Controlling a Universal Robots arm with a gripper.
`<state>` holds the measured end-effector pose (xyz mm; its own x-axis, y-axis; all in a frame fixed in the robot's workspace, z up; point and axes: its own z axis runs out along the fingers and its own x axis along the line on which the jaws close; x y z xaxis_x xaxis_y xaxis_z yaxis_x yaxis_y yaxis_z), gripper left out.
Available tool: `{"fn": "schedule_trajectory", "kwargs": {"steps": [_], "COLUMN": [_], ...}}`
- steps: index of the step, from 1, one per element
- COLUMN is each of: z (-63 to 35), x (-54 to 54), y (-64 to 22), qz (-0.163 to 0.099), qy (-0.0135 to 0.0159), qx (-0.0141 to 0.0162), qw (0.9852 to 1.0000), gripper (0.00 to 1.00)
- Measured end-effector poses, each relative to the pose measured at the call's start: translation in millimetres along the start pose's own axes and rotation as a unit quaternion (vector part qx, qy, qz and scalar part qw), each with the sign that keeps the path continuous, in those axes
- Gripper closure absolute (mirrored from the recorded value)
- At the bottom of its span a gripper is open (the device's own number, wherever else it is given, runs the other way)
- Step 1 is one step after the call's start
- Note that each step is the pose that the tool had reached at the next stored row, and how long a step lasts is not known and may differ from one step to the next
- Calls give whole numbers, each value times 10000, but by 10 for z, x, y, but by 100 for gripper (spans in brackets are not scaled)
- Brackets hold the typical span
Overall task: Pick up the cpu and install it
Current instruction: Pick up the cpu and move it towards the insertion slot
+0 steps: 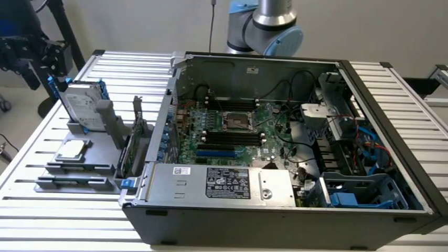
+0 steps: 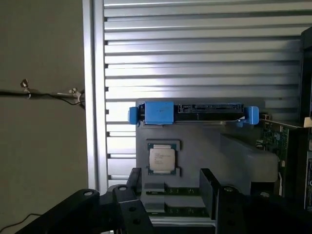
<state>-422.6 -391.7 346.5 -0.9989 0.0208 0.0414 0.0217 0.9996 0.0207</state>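
**One chip on its stand, gripper spread wide**

Exterior view: a slatted metal table in front of a pale wall carries an open computer case. The black-framed socket of its green board faces up. At the exterior view's left, a grey stand holds the cpu flat, near an upright hard drive. Bare slats run from the stand out to the table's edge.

Wrist view: the gripper has its black fingers parted with nothing between them, clear of the cpu. The table's rim runs beside the stand. Beyond it is open floor, crossed by a thin cable.
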Motion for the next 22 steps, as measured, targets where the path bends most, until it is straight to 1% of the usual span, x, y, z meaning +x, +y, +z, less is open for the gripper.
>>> {"fn": "schedule_trajectory", "kwargs": {"steps": [6, 13, 22], "z": [111, 243, 405], "x": [35, 113, 117], "y": [-3, -7, -17], "qz": [0, 20, 22], "qy": [0, -2, -3], "qx": [0, -1, 0], "qw": [10000, 10000, 10000], "gripper": [40, 40, 40]}}
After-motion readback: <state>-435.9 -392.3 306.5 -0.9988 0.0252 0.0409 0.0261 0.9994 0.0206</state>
